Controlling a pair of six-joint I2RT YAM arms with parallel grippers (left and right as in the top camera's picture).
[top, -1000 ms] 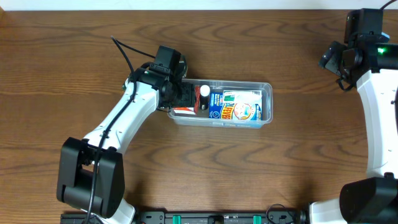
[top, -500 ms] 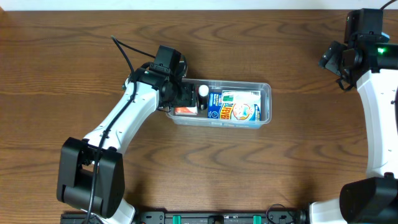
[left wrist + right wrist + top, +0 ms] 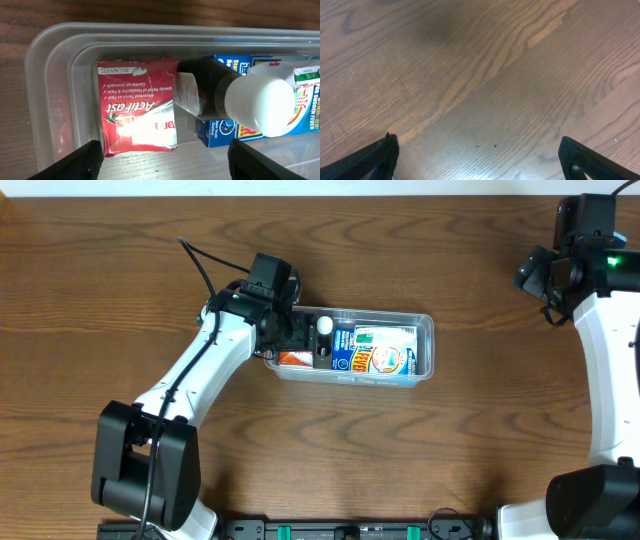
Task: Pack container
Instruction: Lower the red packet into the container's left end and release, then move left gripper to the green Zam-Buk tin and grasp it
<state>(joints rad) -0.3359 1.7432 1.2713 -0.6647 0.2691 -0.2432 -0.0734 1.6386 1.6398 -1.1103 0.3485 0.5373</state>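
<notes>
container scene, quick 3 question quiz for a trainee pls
1. True or false: the red packet lies inside the container.
2. The cap on the bottle is: A white, B green, C black.
3. Fill in: the open right gripper hangs over bare ____.

Key: 1 true; 2 A; 3 table.

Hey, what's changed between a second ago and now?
The left fingers have opened wide above the red packet and the dark bottle and grip nothing now. The container has slid slightly left. The right fingers stayed open and still.
</notes>
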